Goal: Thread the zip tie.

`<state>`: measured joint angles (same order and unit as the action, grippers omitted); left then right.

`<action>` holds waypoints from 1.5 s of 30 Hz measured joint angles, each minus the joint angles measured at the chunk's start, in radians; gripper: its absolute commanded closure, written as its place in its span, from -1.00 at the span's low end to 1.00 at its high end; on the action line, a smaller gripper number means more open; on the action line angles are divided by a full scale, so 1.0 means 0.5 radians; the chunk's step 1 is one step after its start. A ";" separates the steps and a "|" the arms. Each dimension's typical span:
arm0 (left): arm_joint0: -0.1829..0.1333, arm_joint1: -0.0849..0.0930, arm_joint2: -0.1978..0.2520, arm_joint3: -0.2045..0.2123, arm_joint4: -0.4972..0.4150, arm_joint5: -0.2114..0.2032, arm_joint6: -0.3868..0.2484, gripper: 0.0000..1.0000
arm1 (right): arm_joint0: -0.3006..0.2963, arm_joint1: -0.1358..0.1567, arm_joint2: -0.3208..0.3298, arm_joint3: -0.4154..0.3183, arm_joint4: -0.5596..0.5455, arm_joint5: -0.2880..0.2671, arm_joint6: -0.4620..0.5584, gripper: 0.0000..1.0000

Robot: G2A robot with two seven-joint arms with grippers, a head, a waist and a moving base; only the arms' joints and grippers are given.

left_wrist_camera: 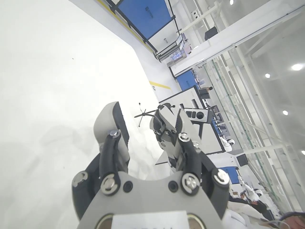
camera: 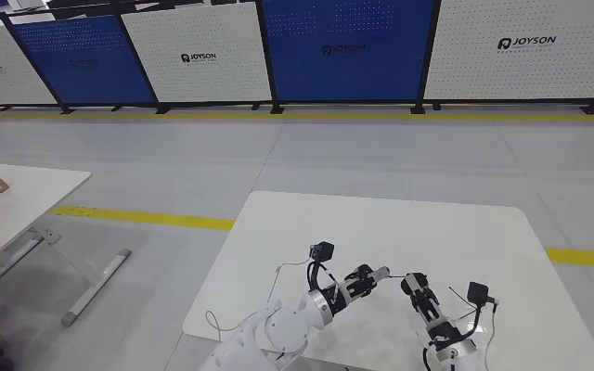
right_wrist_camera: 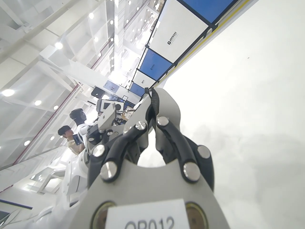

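The biggest thing here is the white rectangular table with rounded corners [camera: 464, 232]. Both arms sit over its near part, on the robot's side. The left gripper [left_wrist_camera: 149, 107] has its grey, black-padded fingers [left_wrist_camera: 119, 120] spread wide, and it points straight at the other one. The right gripper [right_wrist_camera: 150, 96] is just beside it, tip facing tip, and it's pinched tight on the thin black plastic zip tie [left_wrist_camera: 145, 113]. The tie pokes out past the right fingertips toward the left gripper, so it's basically in the gap between the two tools. It looks to be up off the tabletop, as far as I can tell. From the left wrist camera it looks like two thin black strands crossing each other. I can't make out which bit is the head and which is the tail.
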<state>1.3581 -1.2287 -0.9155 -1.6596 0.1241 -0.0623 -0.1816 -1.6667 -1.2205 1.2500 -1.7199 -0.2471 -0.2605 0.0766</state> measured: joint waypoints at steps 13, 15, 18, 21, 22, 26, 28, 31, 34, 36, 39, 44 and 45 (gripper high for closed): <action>0.006 -0.001 0.006 -0.018 0.033 -0.001 -0.018 1.00 | -0.012 -0.005 0.013 -0.015 -0.007 -0.004 0.005 1.00; 0.006 -0.001 0.008 -0.020 0.028 -0.005 -0.028 1.00 | -0.013 -0.005 0.014 -0.016 -0.009 -0.001 0.015 0.98; 0.008 -0.002 0.006 -0.024 0.010 -0.013 -0.038 1.00 | -0.013 -0.004 0.015 -0.023 -0.010 0.013 0.051 -1.00; 0.017 -0.004 -0.002 -0.029 -0.021 -0.013 -0.006 1.00 | -0.017 -0.002 0.019 -0.035 -0.007 0.006 0.086 -1.00; 0.021 -0.007 -0.010 -0.030 -0.053 -0.009 0.012 1.00 | -0.022 -0.001 0.023 -0.040 -0.008 -0.009 0.096 -1.00; 0.017 -0.014 -0.059 -0.018 -0.237 -0.002 0.044 1.00 | -0.047 0.004 0.046 -0.052 -0.019 -0.053 0.117 -1.00; 0.016 -0.015 -0.077 -0.020 -0.302 -0.012 0.042 1.00 | -0.056 0.007 0.057 -0.058 -0.052 -0.053 0.122 -1.00; 0.018 -0.012 -0.095 -0.031 -0.355 -0.039 -0.018 1.00 | -0.067 0.010 0.062 -0.064 -0.149 -0.042 0.097 -1.00; 0.018 -0.012 -0.096 -0.032 -0.356 -0.041 -0.021 1.00 | -0.069 0.010 0.061 -0.064 -0.154 -0.039 0.092 -1.00; 0.018 -0.012 -0.096 -0.031 -0.355 -0.040 -0.020 1.00 | -0.068 0.009 0.061 -0.064 -0.152 -0.039 0.093 -1.00; 0.018 -0.012 -0.096 -0.031 -0.355 -0.040 -0.020 1.00 | -0.068 0.009 0.061 -0.063 -0.153 -0.038 0.093 -1.00; 0.036 -0.017 -0.112 -0.052 -0.454 -0.049 0.015 1.00 | -0.044 0.014 0.050 -0.061 -0.417 0.035 0.055 -1.00; 0.040 -0.018 -0.117 -0.060 -0.489 -0.056 0.011 1.00 | -0.044 0.014 0.039 -0.063 -0.493 0.055 0.034 -1.00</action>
<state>1.3782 -1.2377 -0.9741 -1.6894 -0.1203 -0.0901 -0.1763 -1.6888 -1.2136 1.2693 -1.7516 -0.4936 -0.2331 0.0936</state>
